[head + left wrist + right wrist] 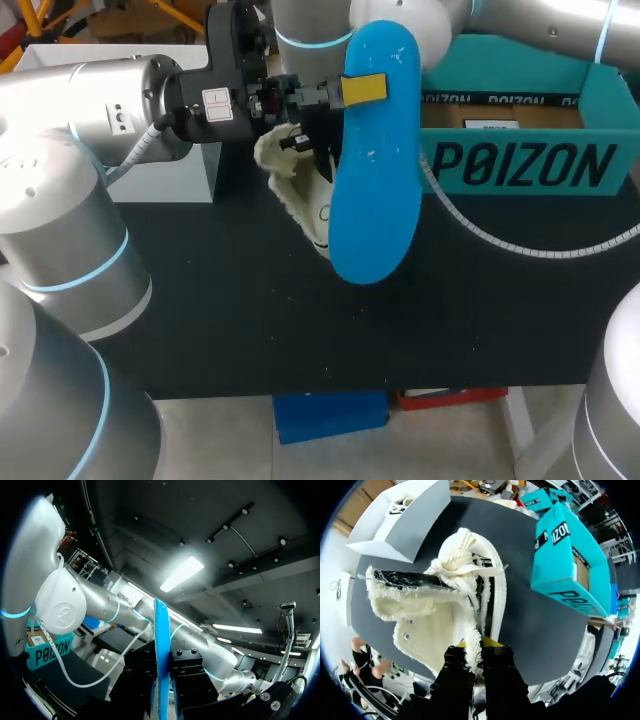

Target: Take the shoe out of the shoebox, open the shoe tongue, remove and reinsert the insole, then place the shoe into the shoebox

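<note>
Two grips: left jaws clamp the blue insole (375, 180), right jaws apparently pinch the shoe (435, 625).

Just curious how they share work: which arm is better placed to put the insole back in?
Left, probably. The left gripper holds the blue insole well above the shoe, while the right gripper is occupied pinching the shoe's fleecy edge.

Overhead head, close wrists, common shoebox (520, 165) (47, 652) (560, 555)

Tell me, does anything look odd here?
Only the blue insole, held up in the air by the left gripper, out of the cream shoe that the right gripper pinches. Nothing looks spilled or damaged.
</note>
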Robot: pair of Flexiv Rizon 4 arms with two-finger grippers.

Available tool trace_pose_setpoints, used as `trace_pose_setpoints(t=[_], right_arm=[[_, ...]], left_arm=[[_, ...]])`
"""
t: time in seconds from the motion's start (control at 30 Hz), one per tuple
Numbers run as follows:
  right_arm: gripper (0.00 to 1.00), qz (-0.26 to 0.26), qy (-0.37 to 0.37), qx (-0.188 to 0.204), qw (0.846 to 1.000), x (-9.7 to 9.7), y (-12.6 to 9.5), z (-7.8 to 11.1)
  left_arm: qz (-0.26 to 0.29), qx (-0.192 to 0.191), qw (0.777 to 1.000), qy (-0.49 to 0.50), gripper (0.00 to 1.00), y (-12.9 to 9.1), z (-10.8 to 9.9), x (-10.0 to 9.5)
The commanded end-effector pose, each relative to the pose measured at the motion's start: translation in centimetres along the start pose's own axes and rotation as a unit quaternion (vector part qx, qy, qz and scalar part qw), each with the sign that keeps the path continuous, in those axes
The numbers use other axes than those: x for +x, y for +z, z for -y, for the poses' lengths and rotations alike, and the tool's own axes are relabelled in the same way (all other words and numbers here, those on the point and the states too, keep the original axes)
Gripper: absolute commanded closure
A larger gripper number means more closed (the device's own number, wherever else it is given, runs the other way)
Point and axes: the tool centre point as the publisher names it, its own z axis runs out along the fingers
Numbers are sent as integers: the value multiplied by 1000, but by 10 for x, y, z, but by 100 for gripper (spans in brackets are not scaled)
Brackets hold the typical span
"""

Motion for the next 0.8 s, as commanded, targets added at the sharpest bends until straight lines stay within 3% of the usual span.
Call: trace_pose_setpoints(t=[0.03,0.4,0.8], right_arm=[[100,1,45,-19,999,3,8,6],[100,1,47,-19,999,9,34,8],[100,-40,102,-16,994,16,58,-1]], left_arm=[[2,0,1000,0,100,1,-1,0],[2,0,1000,0,100,1,-1,0],[2,0,1000,0,100,1,-1,0]])
